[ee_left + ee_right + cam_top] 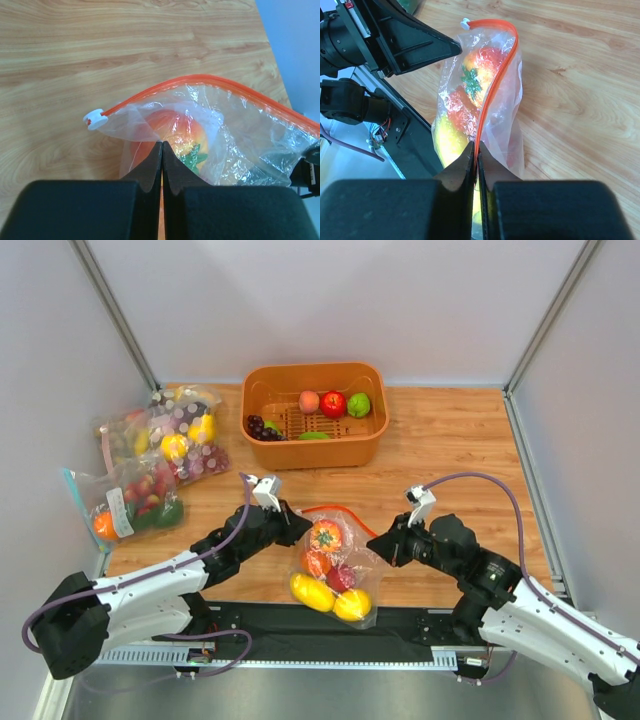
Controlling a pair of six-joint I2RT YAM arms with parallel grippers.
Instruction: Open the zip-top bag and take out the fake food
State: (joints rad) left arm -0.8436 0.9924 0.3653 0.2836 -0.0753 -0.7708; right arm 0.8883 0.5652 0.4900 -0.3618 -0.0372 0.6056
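Left gripper and right gripper both pinch the zip-top bag, jaws closed tight.

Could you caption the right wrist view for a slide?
Right gripper pinching the zip-top bag, fake food visible inside.

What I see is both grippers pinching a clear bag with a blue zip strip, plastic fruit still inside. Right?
Not quite. The zip strip is orange-red, not blue; the right wrist view shows it plainly. The rest holds: the left gripper and the right gripper each pinch the zip-top bag, and the fake food is still inside.
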